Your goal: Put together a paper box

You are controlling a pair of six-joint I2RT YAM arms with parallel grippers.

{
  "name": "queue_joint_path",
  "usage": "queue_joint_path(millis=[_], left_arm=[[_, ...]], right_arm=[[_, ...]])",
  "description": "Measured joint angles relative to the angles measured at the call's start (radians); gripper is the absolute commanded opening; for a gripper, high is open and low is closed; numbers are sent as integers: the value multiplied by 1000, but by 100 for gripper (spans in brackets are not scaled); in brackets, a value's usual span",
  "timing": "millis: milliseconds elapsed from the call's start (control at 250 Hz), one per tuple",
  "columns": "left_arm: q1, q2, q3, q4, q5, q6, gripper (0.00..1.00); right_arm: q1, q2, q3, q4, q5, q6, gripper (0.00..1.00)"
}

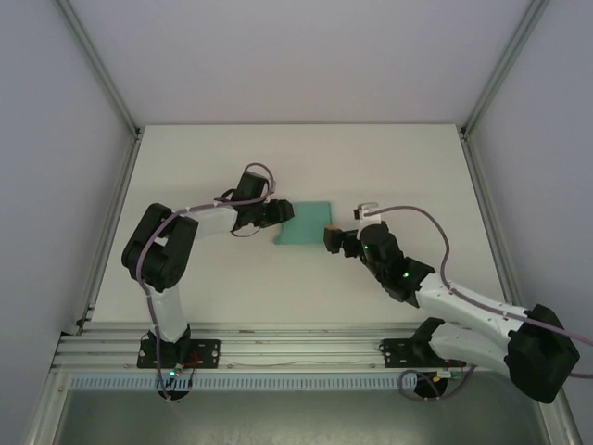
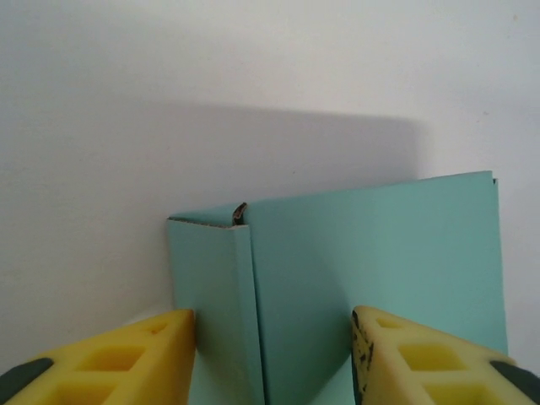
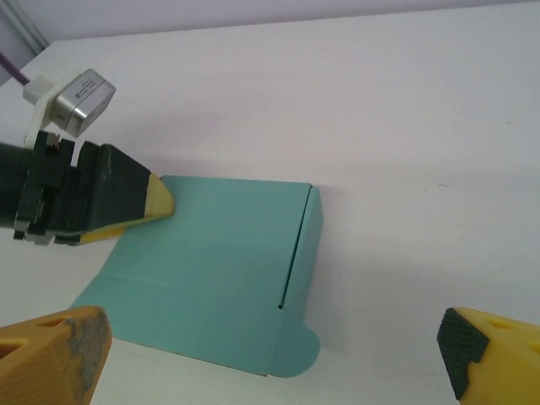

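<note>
Partway, by the look: paper box flat on table, one side wall creased up between half-open left gripper jaws, grip unsure. Opposite edge just before wide-open, empty right gripper jaws. Tab untucked.

Paper box: flat on the table, near its middle. Left gripper at the box's left edge, straddling a raised flap. Right gripper just beside the right edge.
</note>
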Motion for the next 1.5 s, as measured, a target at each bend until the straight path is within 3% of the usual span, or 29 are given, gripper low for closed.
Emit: queue_joint_path(millis=[188,272,827,1015,1203,1303,1439,1499], left_arm=[[46,29,-60,166,102,-51,31],[67,35,-93,240,149,-80,21],[142,66,-187,481,287,-156,13],[154,77,-199,518,311,-161,13],[155,78,-199,520,313,-155,18],[155,78,-199,516,312,-148,25],[156,78,-194,492,305,-125,41],[156,77,-189,481,306,-108,54]], right_arm=[[-96,100,90,-55,-44,138,100],[-136,152,115,-69,-93,172,100],[-270,507,286,-79,-489,348,96],[-309,647,322,34,-649,428,81],[-321,766,354,206,-819,550,61],[-320,773,361,244,-861,579,56],[-320,760,364,241,-866,597,49],[-320,743,364,225,-860,601,46]])
